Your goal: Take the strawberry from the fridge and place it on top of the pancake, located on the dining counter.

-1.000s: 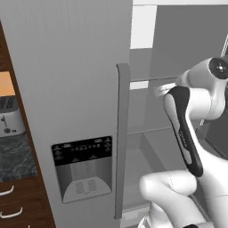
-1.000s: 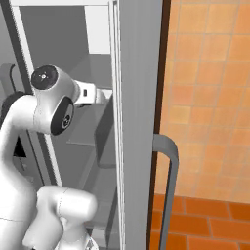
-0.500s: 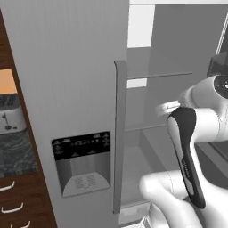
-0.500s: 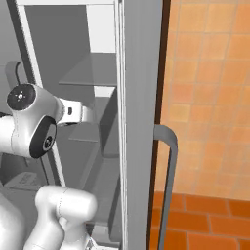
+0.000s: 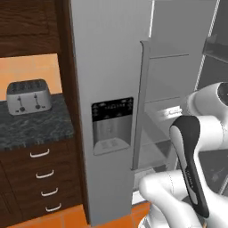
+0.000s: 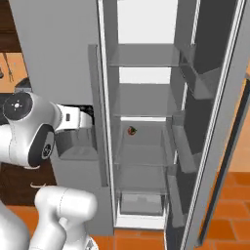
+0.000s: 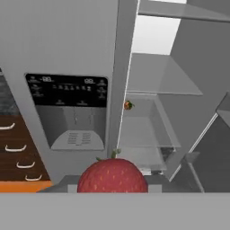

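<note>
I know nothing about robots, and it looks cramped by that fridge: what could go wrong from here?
1. The strawberry sits right up against the hand camera and the hold on it is hidden. It might slip out during the trip to the counter.
2. The arm is bent close to the closed fridge door. A wide swing could knock against it.

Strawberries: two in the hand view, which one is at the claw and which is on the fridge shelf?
The big strawberry at the bottom edge sits at the claw; the tiny one rests on a shelf inside the open fridge.
</note>
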